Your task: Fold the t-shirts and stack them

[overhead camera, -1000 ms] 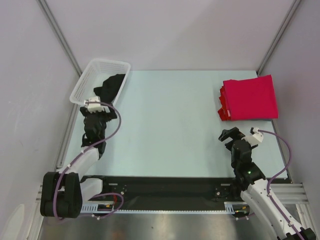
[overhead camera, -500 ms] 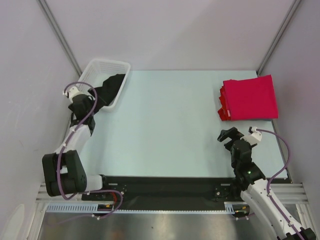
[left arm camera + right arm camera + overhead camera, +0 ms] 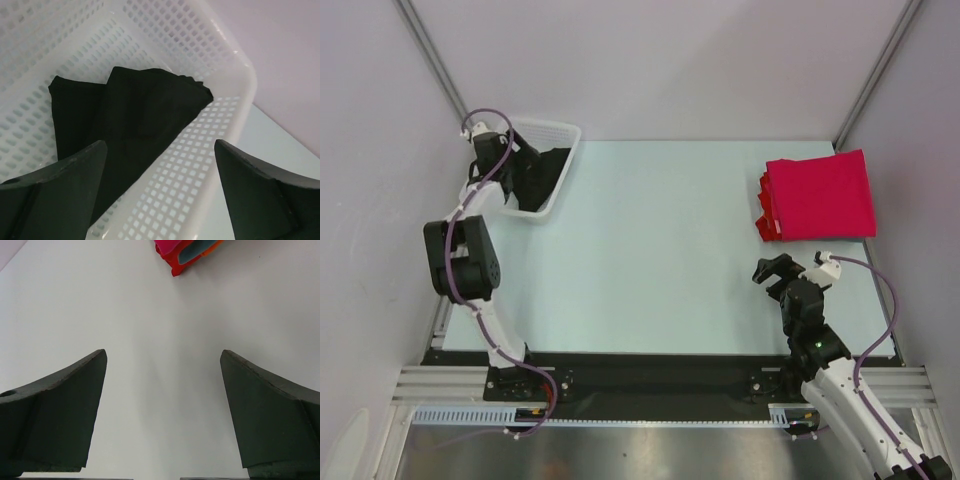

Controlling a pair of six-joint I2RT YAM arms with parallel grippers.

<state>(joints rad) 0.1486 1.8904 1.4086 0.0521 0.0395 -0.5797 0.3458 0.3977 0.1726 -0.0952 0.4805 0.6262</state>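
A black t-shirt (image 3: pixel 542 172) lies crumpled in the white mesh basket (image 3: pixel 560 133) at the far left; it also shows in the left wrist view (image 3: pixel 135 125). Several t-shirts (image 3: pixel 820 195) in red, blue and orange lie folded in a stack at the far right; a corner of the stack shows in the right wrist view (image 3: pixel 180 252). My left gripper (image 3: pixel 515 165) is open and empty over the black shirt in the basket. My right gripper (image 3: pixel 775 270) is open and empty over bare table, short of the stack.
The basket (image 3: pixel 220 85) leans against the left wall of the enclosure. Grey walls close in the table (image 3: pixel 660 250) on the left, back and right. A black rail runs along the near edge.
My left arm has swung back, from the table in front of the basket up to the basket. My right arm has barely moved.
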